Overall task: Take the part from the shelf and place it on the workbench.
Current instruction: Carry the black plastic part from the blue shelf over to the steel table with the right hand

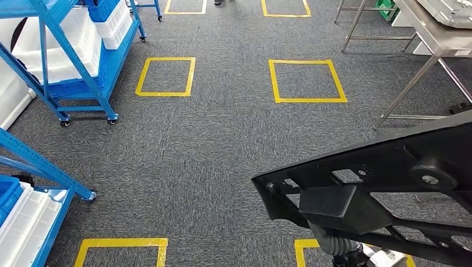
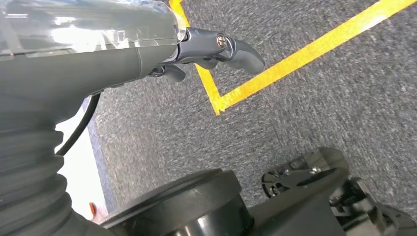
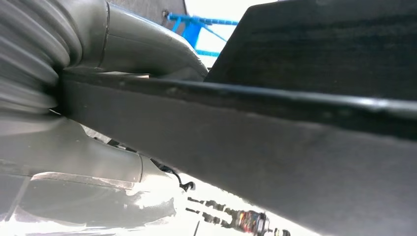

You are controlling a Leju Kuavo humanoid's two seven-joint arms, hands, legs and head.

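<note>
you see the right hand (image 3: pixel 113 98) gripping the black part (image 1: pixel 384 189) at four o'clock, left hand (image 2: pixel 216 51) fingers curled on nothing.

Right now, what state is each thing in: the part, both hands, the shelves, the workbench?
Black part: off the shelf, carried over the carpet, not yet on the workbench.
Right hand: grips the part.
Left hand: holds nothing, fingers curled, hanging over the floor.
Blue shelves: standing on casters, white and blue bins on them.
Metal workbench: standing ahead on the right, a light tray on top.
</note>
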